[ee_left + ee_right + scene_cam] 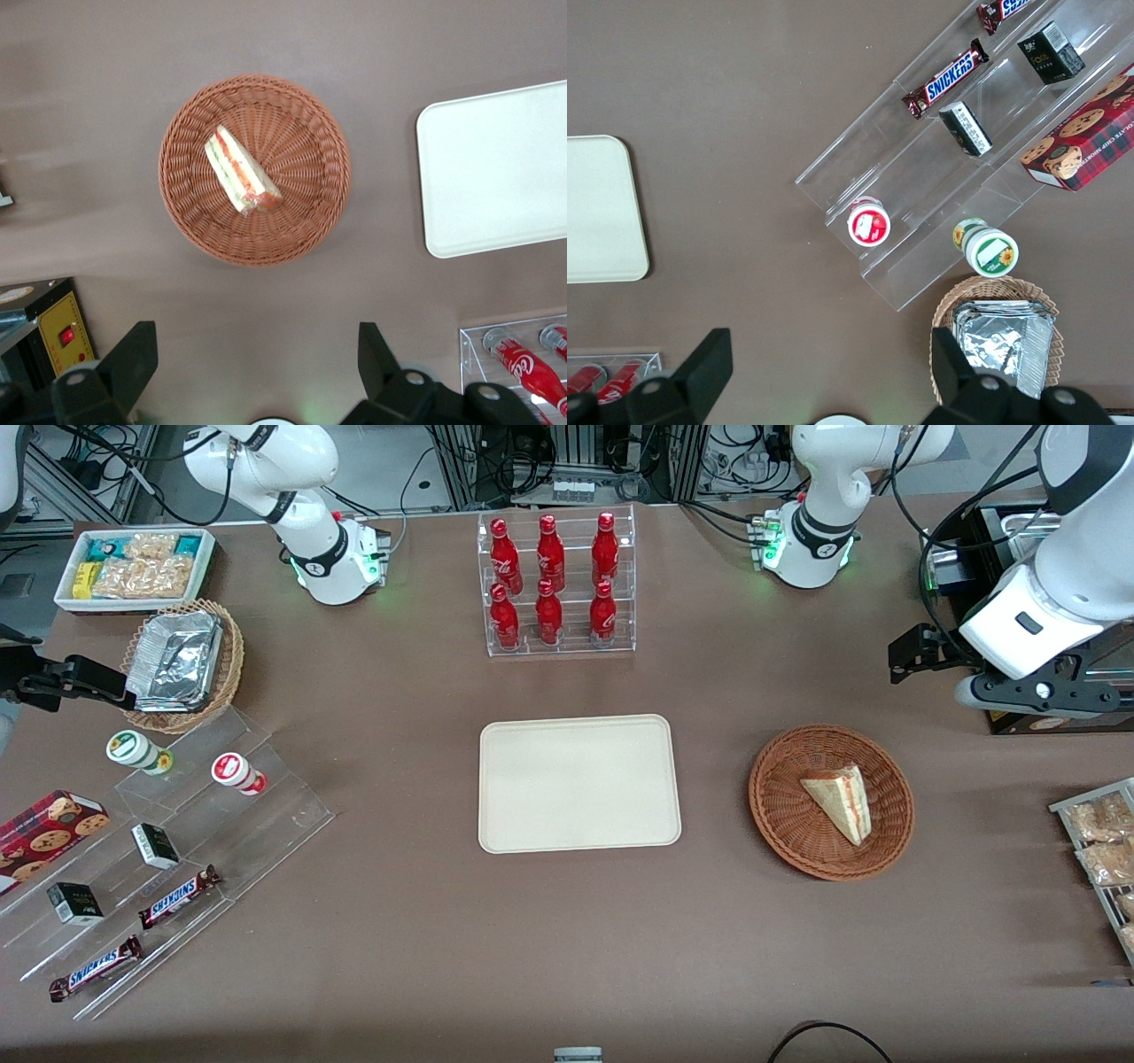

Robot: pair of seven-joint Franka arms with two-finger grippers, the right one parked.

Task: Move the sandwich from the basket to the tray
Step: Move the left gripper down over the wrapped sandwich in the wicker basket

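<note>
Gripper (252,372) hangs spread wide above the table, sandwich (241,170) lying in the basket (306,221) at its twelve o'clock.

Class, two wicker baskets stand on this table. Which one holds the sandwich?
The reddish-brown round basket beside the tray, with the sandwich in it. The lighter basket holds foil containers. The gripper hangs above the table, fingers open.

Left arm's claw (252,359) hangs high, its 2 fingers spread wide.
</note>
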